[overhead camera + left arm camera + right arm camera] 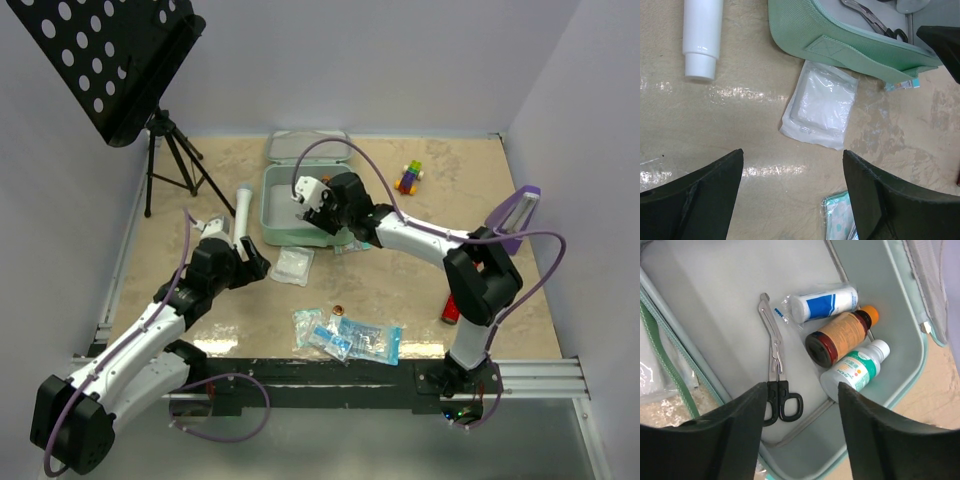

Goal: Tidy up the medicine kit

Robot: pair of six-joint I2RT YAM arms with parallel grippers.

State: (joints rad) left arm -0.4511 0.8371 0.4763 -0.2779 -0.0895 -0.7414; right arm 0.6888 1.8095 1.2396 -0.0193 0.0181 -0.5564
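Now the medicine kit (270,200) lies open at the table's twelve o'clock. Our right gripper (800,387) hangs over it, jaws apart and empty. Our left gripper (792,155), spread too, should drop squarely onto the gauze packet (820,107) at the kit's six o'clock. Inside we count two bottles (840,335), one bandage roll (822,304), one scissors (775,370).

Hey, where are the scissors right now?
In the right wrist view, the scissors lie flat inside the open medicine kit, just left of the bandage roll, the brown bottle and the white bottle.
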